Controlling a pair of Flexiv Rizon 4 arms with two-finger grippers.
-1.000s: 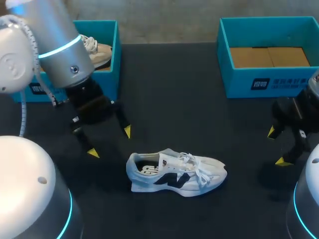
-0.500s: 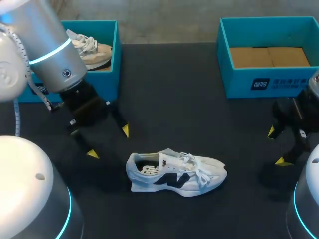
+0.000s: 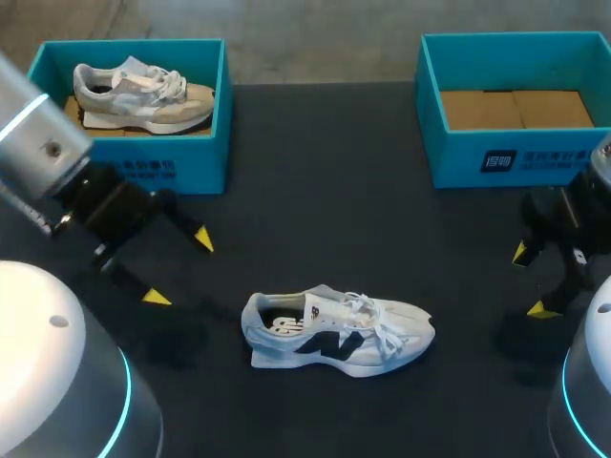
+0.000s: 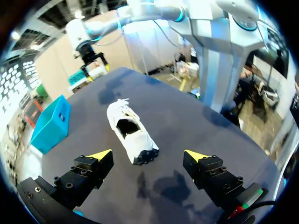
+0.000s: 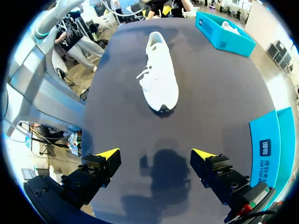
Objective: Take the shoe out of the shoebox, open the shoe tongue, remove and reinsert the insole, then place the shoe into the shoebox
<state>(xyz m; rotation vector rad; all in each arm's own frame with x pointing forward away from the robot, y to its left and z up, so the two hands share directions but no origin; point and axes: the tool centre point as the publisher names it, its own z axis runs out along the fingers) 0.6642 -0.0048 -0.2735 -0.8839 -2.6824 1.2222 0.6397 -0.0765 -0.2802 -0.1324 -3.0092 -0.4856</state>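
A white sneaker with a dark side logo (image 3: pixel 336 331) lies on its sole in the middle of the black table, toe to the right. In the left wrist view the sneaker (image 4: pixel 130 131) is ahead of my open left gripper (image 4: pixel 148 154), heel nearest. My left gripper (image 3: pixel 179 268) hangs open to the left of the heel, apart from it. My right gripper (image 3: pixel 532 281) stands open at the right edge, well clear of the toe; its view shows the sneaker (image 5: pixel 160 79) far ahead of the gripper (image 5: pixel 156 152). A teal shoebox (image 3: pixel 200 162) at the back left holds a beige and grey shoe (image 3: pixel 143 94).
A second teal shoebox (image 3: pixel 496 153) at the back right shows only its brown cardboard floor. In the left wrist view my right gripper (image 4: pixel 92 63) shows beyond the sneaker, and a teal box (image 4: pixel 50 123) stands off to the side.
My left arm has drawn back to the left and toward the near side, uncovering the back-left shoebox and its shoe. The sneaker and my right arm have stayed put.
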